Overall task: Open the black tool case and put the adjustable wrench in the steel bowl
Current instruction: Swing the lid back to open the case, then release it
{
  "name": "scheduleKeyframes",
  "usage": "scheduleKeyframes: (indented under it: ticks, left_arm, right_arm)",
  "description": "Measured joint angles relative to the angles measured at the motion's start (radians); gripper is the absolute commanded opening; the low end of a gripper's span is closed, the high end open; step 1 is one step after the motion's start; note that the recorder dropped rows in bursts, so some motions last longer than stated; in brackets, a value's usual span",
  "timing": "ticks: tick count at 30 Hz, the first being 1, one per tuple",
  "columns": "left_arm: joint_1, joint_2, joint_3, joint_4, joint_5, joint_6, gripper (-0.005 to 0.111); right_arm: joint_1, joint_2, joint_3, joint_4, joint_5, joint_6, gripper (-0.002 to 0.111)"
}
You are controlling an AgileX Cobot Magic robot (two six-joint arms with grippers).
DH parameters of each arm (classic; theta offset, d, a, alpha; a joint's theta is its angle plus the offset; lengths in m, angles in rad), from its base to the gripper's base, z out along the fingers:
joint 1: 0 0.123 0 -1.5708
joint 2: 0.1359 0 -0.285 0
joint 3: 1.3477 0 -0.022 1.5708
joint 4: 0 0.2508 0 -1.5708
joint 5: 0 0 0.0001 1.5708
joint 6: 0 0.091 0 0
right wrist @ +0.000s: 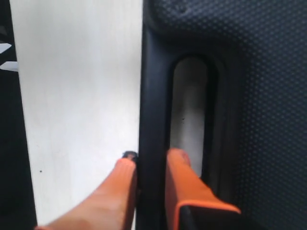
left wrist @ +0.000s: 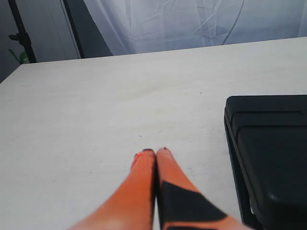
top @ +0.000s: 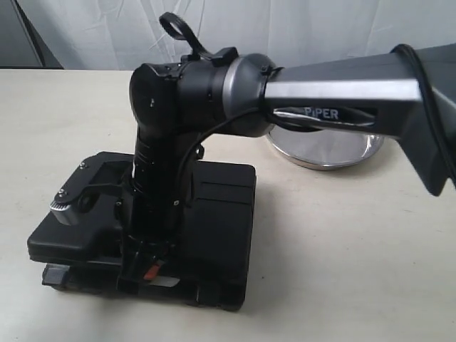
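Right wrist view, lower centre: fingers of right gripper (right wrist: 152,157) clamped on handle bar (right wrist: 153,96) of black tool case (right wrist: 259,96); left gripper (left wrist: 155,152) fingers together over tabletop (left wrist: 96,105). Risks slipping off, or dragging case unopened.

Desk (top: 342,249): pale off-white, matte, with a few faint specks; I see it in all three views.
Case (top: 221,206): black plastic, lying on the desk at the near left of my exterior view; the desk shows through its handle slot in the right wrist view.
Bowl (top: 324,149): shiny steel, resting on the desk farther back and to the right, well apart from the case, partly hidden from me.
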Motion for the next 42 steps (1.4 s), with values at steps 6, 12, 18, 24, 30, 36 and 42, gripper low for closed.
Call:
scheduleKeyframes:
  ticks: [6, 12, 18, 24, 30, 36, 42]
  left_arm:
    - [0.000, 0.000, 0.000, 0.000, 0.000, 0.000, 0.000]
    - [0.000, 0.000, 0.000, 0.000, 0.000, 0.000, 0.000]
    - [0.000, 0.000, 0.000, 0.000, 0.000, 0.000, 0.000]
    - [0.000, 0.000, 0.000, 0.000, 0.000, 0.000, 0.000]
    - [0.000, 0.000, 0.000, 0.000, 0.000, 0.000, 0.000]
    - [0.000, 0.000, 0.000, 0.000, 0.000, 0.000, 0.000]
    - [0.000, 0.000, 0.000, 0.000, 0.000, 0.000, 0.000]
  right_arm:
    - [0.000, 0.010, 0.000, 0.005, 0.007, -0.002, -0.001]
    - [0.002, -0.090, -0.025, -0.121, 0.040, 0.004, -0.001]
    - [0.002, -0.177, -0.091, -0.364, 0.012, 0.000, -0.001]
    - [-0.016, -0.192, -0.160, -0.612, -0.126, 0.015, -0.001]
    - [-0.021, -0.192, -0.180, -0.713, -0.193, 0.055, -0.001]
    - [-0.084, -0.160, -0.186, -0.764, -0.354, 0.110, -0.001]
    - [-0.132, -0.143, -0.192, -0.768, -0.439, 0.147, -0.001]
